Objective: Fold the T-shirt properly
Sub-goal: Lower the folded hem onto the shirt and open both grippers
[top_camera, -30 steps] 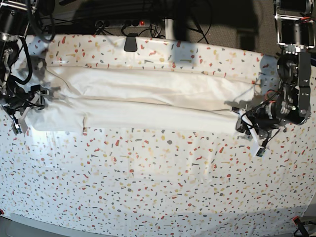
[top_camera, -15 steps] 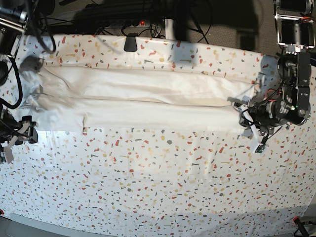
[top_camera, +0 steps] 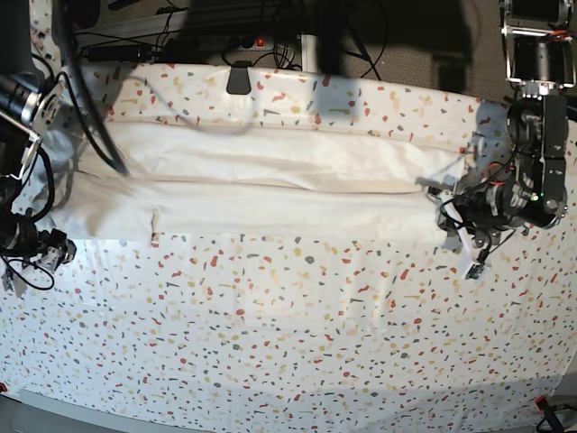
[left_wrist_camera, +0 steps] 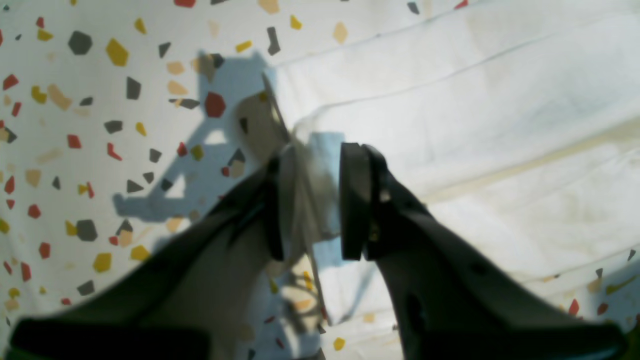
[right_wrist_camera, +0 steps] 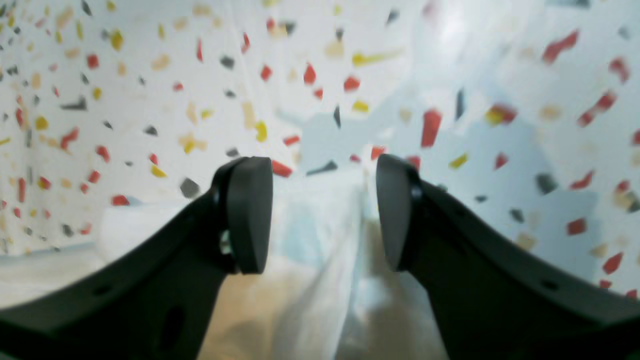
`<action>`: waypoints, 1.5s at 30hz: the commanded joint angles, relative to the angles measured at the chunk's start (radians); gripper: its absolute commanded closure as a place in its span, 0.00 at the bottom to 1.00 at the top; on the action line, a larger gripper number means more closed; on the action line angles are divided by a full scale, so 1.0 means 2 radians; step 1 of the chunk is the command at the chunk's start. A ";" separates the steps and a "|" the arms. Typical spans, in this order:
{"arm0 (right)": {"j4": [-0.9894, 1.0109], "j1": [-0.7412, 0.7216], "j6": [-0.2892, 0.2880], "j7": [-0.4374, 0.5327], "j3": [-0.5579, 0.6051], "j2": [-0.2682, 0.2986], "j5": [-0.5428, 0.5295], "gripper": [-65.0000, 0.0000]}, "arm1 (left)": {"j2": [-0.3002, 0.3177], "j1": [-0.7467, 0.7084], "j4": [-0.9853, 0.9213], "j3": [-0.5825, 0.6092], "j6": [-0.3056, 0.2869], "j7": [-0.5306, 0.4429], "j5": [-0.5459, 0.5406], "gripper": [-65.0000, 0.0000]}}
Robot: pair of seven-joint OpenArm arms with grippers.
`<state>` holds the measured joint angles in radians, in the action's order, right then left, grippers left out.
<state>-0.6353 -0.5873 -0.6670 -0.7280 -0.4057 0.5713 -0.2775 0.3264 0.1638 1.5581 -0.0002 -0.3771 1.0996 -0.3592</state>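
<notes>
The T-shirt (top_camera: 270,194) lies plain side up, folded into a long white band across the back half of the table. My left gripper (top_camera: 448,216) is at the band's right end. In the left wrist view (left_wrist_camera: 315,155) its jaws stand a little apart, and a raised fold of the shirt (left_wrist_camera: 500,100) leans against one pad. My right gripper (top_camera: 41,248) is off the band's left front corner, well above the table cover. In the right wrist view (right_wrist_camera: 320,162) it is open and empty, with blurred white cloth (right_wrist_camera: 150,225) below it.
The speckled table cover (top_camera: 288,343) stretches in front of the shirt. A black clamp (top_camera: 239,78) sits on the back edge, with a power strip and cables (top_camera: 225,42) behind it. The right arm's cables (top_camera: 86,117) hang over the shirt's left end.
My right gripper has left the shirt's left end and moved forward and to the left, off the cloth. The left gripper has shifted only slightly right. The shirt lies flat.
</notes>
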 commanded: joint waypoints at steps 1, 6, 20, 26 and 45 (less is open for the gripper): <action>0.000 -0.018 -0.002 0.019 0.004 0.012 0.006 0.49 | 0.004 0.011 0.010 -0.003 -0.002 -0.012 -0.004 0.77; 0.011 -0.018 -0.002 0.035 0.024 0.012 0.025 0.49 | 0.004 0.011 0.010 -0.003 -0.002 -0.012 -0.004 0.77; 0.011 -0.019 -0.001 0.034 0.027 -0.014 0.036 1.00 | 0.005 0.011 0.010 -0.003 -0.002 -0.011 -0.004 0.77; -0.011 -0.018 -0.016 0.013 0.027 -0.010 0.006 1.00 | 0.004 0.011 0.010 -0.003 -0.002 -0.012 -0.004 0.77; -0.403 0.237 -0.016 -0.169 0.027 0.002 -0.255 1.00 | 0.005 0.011 0.010 -0.003 0.013 -0.012 -0.004 0.77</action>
<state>-1.4300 -0.0917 -0.6895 -1.0782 -0.3439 0.5503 -0.7738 0.3264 0.1635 1.5589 -0.0002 -0.3492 1.0912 -0.3584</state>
